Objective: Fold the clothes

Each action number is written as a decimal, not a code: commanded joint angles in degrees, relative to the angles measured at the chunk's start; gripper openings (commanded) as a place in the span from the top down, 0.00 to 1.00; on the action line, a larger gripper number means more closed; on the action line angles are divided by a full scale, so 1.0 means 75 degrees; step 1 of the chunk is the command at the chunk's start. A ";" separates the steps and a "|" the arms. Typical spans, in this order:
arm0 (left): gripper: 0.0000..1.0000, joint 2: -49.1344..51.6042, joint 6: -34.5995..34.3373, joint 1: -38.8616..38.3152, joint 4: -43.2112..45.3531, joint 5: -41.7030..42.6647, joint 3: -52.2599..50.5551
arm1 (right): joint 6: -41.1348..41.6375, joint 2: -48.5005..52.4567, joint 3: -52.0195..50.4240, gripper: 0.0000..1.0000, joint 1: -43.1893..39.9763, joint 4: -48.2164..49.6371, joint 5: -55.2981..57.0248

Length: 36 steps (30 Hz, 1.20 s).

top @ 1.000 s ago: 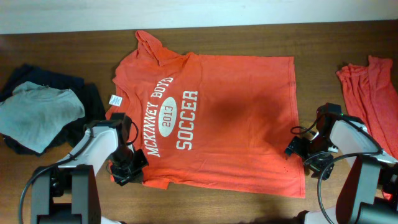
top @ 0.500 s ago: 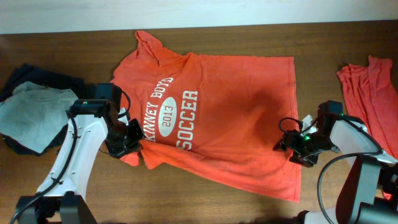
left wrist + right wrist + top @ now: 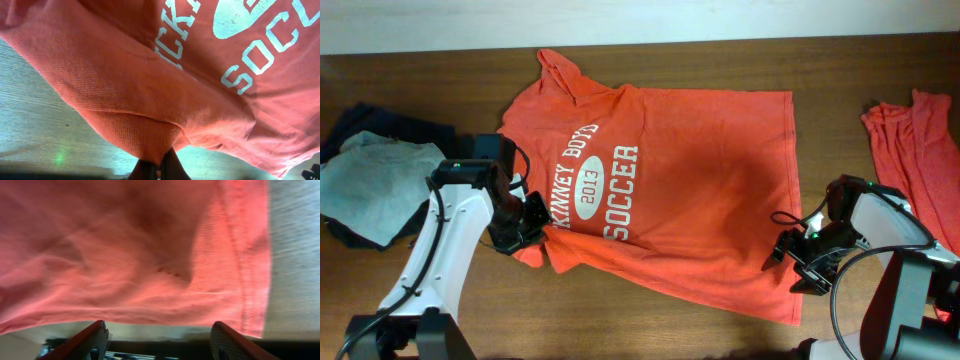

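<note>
The clothes, an orange-red T-shirt (image 3: 690,190) with white lettering, lie spread across the middle of the table. My left gripper (image 3: 527,228) is shut on its lower left corner, which is lifted and bunched toward the print. In the left wrist view the cloth (image 3: 150,75) hangs from my left gripper (image 3: 161,167), pinched between the dark fingers. My right gripper (image 3: 798,268) stands open at the shirt's right hem near the lower right corner. In the right wrist view the fabric (image 3: 125,245) lies just ahead of my right gripper (image 3: 162,337), with nothing between its fingers.
A pale grey-blue tee (image 3: 375,180) lies on dark navy garments (image 3: 395,130) at the left edge. Another orange-red cloth (image 3: 915,140) lies at the right edge. The wooden table (image 3: 880,70) runs to a pale strip along the far side.
My left gripper has carried the shirt's lower left corner up off the table and inward. My right gripper moved onto the right hem, then back toward the front, its jaws somewhat narrower.
</note>
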 commanded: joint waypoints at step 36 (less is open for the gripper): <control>0.99 -0.0076 0.0076 -0.0020 0.0058 -0.0242 0.0050 | 0.0216 -0.0702 -0.1533 0.26 0.0003 0.0329 -0.0653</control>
